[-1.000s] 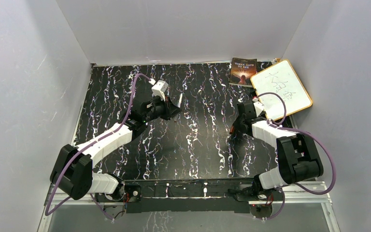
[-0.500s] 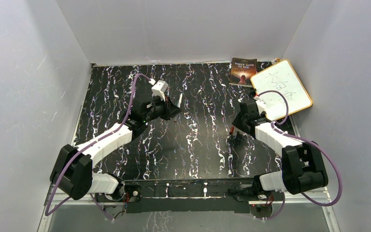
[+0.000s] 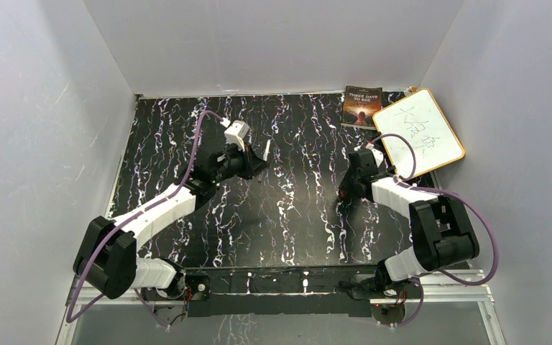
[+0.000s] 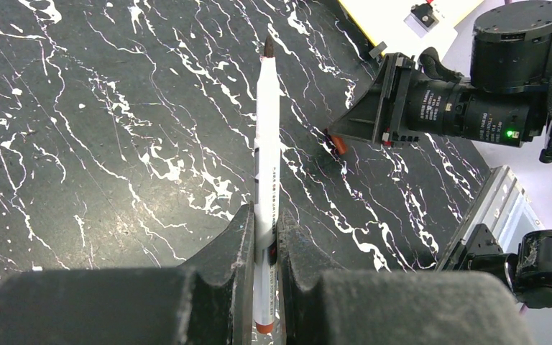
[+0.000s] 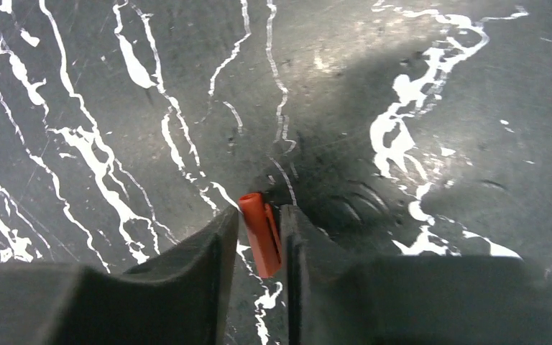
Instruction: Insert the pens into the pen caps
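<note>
- Across the middle of the black marbled worktop (image 3: 295,223), 2 arms reach toward each other, each with 1 half of the job at its tip.
- Left claw (image 4: 262,224) is pressed together on a white pen (image 4: 267,136). It pinches the pen near its reddish rear end, so most of the barrel and the dark tip stick out free for capping.
- Pen's long axis runs crosswise to the claw's own line, tip out to one side. From above it points toward the far wall and a touch to the right, and it looks lifted off the worktop.
- Right claw (image 5: 259,210) is down at the surface, right of centre. Its jaws stand parted a little wider than the orange-red cap (image 5: 261,233) that sits between them, and no firm pinch shows.
- Cap's long axis lies roughly along the fingers but slanted. 1 end pokes out past the fingertips and the other rests against 1 finger; which end is the mouth cannot be told.
- Judged from this, the cap needs gripping and squaring up first. The pen tip is well apart and aimed past it, so it cannot be lined up with the cap's mouth until then.
- No other pen or cap can be made out.
</note>
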`<state>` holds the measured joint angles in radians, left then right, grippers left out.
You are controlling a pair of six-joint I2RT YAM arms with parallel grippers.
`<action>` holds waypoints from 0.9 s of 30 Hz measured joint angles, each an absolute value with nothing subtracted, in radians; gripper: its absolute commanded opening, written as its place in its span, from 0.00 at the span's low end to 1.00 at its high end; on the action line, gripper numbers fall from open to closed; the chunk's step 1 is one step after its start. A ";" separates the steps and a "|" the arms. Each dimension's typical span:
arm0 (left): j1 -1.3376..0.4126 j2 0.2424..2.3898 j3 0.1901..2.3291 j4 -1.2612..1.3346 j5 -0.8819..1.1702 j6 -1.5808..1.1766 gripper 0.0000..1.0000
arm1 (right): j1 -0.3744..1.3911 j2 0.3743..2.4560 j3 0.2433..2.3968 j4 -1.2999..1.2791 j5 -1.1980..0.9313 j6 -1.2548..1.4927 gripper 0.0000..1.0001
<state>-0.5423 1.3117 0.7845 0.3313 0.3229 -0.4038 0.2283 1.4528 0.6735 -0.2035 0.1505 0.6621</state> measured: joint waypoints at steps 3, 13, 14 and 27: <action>-0.540 1.311 0.783 0.331 0.322 -0.403 0.00 | 0.246 1.478 0.686 -0.187 0.150 0.651 0.06; -0.538 1.306 0.783 0.327 0.321 -0.401 0.00 | 0.395 1.536 0.749 -0.175 0.158 0.546 0.00; -0.538 1.305 0.783 0.327 0.321 -0.401 0.00 | 0.417 1.543 0.757 -0.176 0.159 0.520 0.00; -0.538 1.301 0.783 0.322 0.321 -0.401 0.00 | 0.633 1.530 0.796 -0.179 0.218 0.323 0.56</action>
